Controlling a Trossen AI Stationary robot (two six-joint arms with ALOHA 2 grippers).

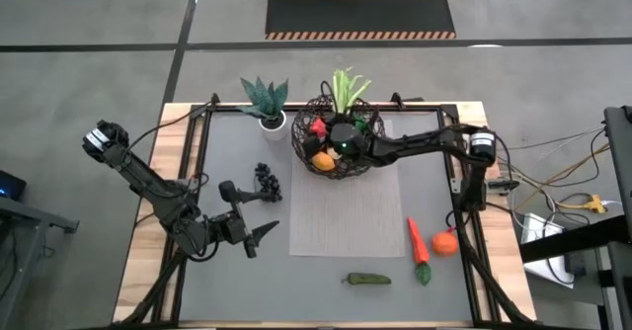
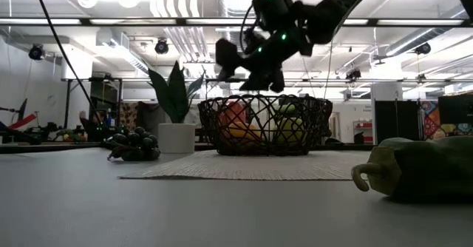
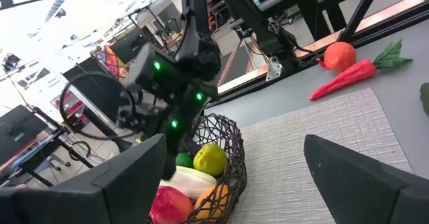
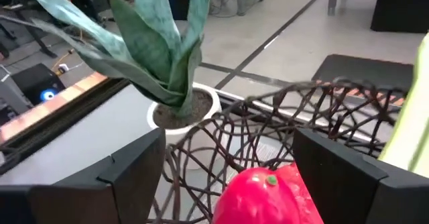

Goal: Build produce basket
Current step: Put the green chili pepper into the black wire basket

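I have the right gripper hovering over the round dark wire basket at the far middle of the grey worktop, jaws spread and empty; inside I count one red fruit, one yellow, one green, one orange and one leek; outside lie one bunch of dark grapes, one green pepper, one orange fruit, and one carrot, its long axis running near-to-far, leaves nearest me; the left gripper waits near-left, jaws spread.

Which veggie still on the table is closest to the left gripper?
The dark grapes, lying just beyond the left gripper. The green pepper, carrot and orange fruit lie farther off.
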